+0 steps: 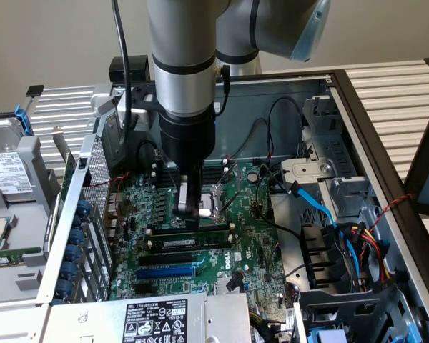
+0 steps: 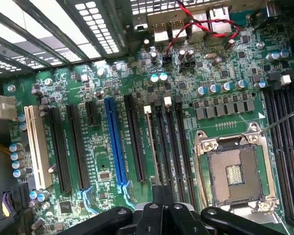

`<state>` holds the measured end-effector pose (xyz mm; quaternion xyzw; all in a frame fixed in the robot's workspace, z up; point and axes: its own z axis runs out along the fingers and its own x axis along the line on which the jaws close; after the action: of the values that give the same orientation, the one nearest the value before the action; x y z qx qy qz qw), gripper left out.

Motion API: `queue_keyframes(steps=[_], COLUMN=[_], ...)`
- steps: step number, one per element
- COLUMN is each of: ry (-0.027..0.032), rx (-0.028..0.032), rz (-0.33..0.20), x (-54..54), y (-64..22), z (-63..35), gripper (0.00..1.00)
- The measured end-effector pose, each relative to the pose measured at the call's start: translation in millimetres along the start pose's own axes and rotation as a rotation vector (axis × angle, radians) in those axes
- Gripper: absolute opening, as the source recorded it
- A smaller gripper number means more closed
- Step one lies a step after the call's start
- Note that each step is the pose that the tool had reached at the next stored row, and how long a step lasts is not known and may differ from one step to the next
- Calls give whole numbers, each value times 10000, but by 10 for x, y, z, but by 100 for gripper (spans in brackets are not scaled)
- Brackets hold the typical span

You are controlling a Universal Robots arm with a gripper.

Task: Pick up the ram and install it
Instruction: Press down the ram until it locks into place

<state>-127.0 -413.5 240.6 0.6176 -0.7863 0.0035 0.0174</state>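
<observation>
Gripper (image 1: 189, 211) clenched, hanging low over the motherboard (image 1: 254, 246) beside the CPU socket (image 2: 235, 174); the ram (image 1: 188, 243) lies just below its fingertips in a black slot (image 2: 174, 147). It is not gripping the stick. Good practice: press squarely, keeping the stick aligned with its slot

plain beige wall (image 1: 50, 36) behind a white slatted tabletop (image 1: 393, 86)
</observation>
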Motion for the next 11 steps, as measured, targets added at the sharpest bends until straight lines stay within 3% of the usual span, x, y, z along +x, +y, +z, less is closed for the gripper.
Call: queue_keyframes(steps=[11], ry=[-28], rx=[-56], rz=[1780], x=[0], y=[0], z=[7], gripper=[11])
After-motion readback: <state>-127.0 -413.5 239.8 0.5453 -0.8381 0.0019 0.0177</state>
